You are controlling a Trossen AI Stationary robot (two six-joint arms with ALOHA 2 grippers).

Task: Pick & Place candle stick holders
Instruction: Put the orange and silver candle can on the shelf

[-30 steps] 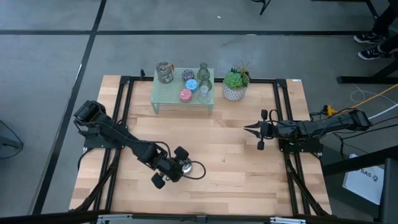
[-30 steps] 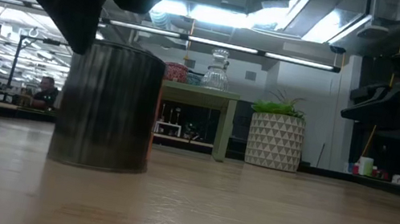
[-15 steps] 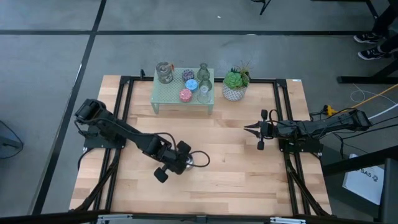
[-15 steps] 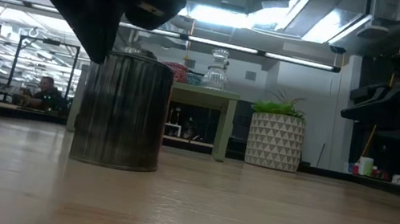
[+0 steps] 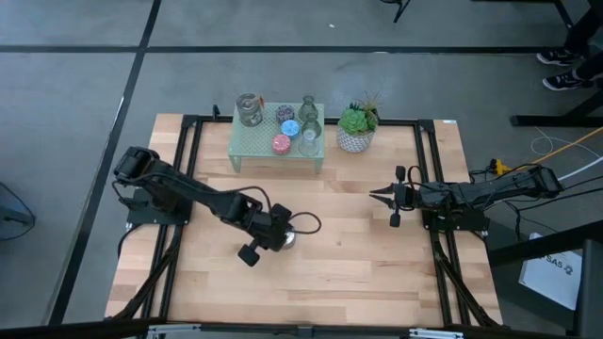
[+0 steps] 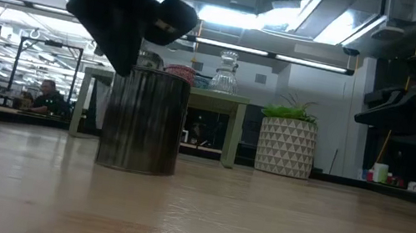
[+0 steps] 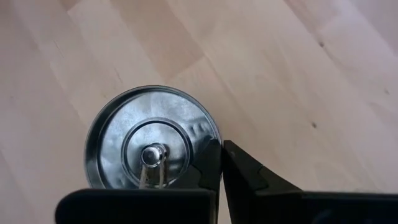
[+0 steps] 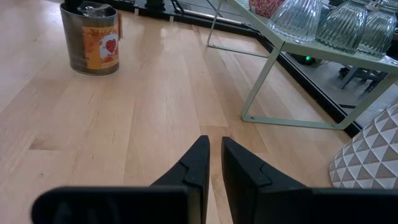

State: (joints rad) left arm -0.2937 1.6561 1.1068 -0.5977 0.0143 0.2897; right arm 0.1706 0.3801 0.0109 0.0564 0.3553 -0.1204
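Note:
A shiny silver metal candle stick holder [image 5: 301,227], shaped like a tin with a central post [image 7: 153,154], stands upright near the table's middle [image 6: 143,123]; it carries an orange label [image 8: 102,46]. My left gripper [image 5: 283,235] is shut on it. Several other holders, pink [image 5: 281,143], blue [image 5: 285,115] and clear glass [image 5: 249,109], stand on the mint-green stand [image 5: 259,143] at the far edge. My right gripper [image 5: 374,194] waits at the right, shut and touching nothing [image 8: 214,149]. My left gripper pinches the tin's rim wall [image 7: 216,142], one finger [image 7: 208,171] inside the tin and one [image 7: 255,177] outside. The fingers slant down onto it from above. The tin stays upright, and in the low view its base [image 6: 136,169] seems to rest on the table.
A green plant in a white patterned pot [image 5: 356,127] stands right of the stand. The stand's legs [image 8: 258,87] rise off the table at the far edge. Bare wood [image 5: 349,273] lies between the arms and toward the near edge. A black frame rail [image 5: 429,179] runs along the table's right.
My left gripper has swung toward the table's far edge, staying shut on the tin's rim. The tin has slid with it along the table, upright all the while.

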